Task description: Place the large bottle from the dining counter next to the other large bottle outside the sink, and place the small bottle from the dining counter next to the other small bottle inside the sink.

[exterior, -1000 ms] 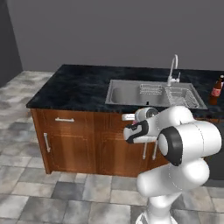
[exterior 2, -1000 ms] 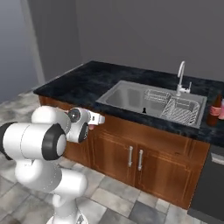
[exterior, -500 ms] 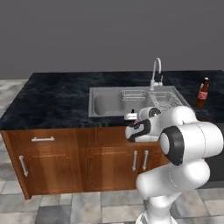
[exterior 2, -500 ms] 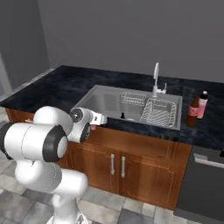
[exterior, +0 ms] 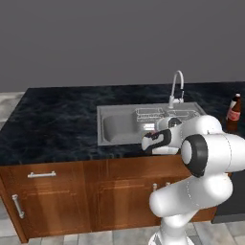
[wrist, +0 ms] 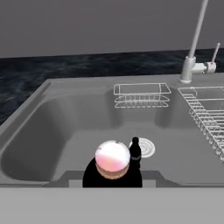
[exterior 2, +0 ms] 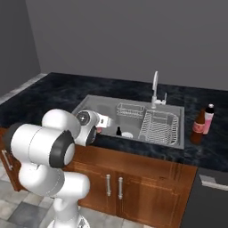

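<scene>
Hand view, bottom centre: the gripper (wrist: 112, 175) is closed on the small bottle (wrist: 112, 158), seen from above, at the sink (wrist: 52, 127) front edge. Just right stands the other small bottle (wrist: 135, 152) by the drain. Rigid, light and probably slick; hold the body firmly.

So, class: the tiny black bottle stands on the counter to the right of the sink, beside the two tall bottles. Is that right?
Not quite. The tiny black bottle stands inside the sink, on the basin floor near the drain, as the right base view shows. The two tall bottles, the dark brown bottle and the pale bottle, do stand on the counter to the sink's right.
</scene>
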{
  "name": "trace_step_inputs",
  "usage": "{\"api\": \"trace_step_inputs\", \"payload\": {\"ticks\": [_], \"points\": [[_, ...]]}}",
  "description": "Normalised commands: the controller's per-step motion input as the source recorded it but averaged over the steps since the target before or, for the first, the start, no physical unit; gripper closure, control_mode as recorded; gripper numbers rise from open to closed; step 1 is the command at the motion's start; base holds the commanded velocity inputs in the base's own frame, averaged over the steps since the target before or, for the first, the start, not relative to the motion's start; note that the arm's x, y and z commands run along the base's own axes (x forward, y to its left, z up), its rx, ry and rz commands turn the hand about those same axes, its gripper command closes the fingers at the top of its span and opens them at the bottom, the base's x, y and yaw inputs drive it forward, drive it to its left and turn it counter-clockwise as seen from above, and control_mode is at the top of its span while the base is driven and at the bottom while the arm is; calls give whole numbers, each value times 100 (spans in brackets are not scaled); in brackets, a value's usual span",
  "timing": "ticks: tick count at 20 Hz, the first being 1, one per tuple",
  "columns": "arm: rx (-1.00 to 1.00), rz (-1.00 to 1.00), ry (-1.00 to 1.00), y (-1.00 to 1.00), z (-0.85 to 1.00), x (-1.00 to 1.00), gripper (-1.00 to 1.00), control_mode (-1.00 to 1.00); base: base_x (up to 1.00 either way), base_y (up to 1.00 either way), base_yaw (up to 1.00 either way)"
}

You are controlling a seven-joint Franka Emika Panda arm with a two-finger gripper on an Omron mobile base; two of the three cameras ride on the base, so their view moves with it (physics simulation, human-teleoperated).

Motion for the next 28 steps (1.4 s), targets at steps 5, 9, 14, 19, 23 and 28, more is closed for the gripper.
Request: {"api": "trace_step_inputs", "payload": {"ticks": [5, 9, 14, 19, 23, 28], "points": [[0, 0, 0, 0, 0, 0, 100, 100, 19, 46, 0], [0, 0, 0, 0, 0, 0, 100, 100, 2, 44, -3], [0, 0, 0, 0, 0, 0, 100, 100, 3, 33, -14], [0, 0, 0, 0, 0, 0, 100, 100, 4, 17, -24], [0, 0, 0, 0, 0, 0, 100, 100, 6, 17, -24], [0, 0, 0, 0, 0, 0, 100, 100, 25, 21, -11]]}}
